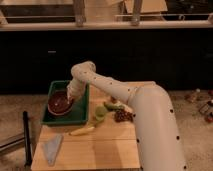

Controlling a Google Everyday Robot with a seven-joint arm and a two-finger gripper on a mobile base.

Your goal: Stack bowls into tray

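Observation:
A dark red-brown glossy bowl [59,103] sits inside the dark-green tray [79,118], in its left-middle part, at the far left of the pale wooden table. My gripper [70,99] reaches down from the bent white arm [105,85] and is at the bowl's right rim, over the tray. The gripper's tip is partly hidden against the bowl. No other bowl shows.
On the table [100,147] right of the tray lie green fruit [100,111] and dark grapes [122,116], and in front of it a yellow banana. A grey cloth [51,149] lies at the front left. A black pole [26,136] stands left of the table.

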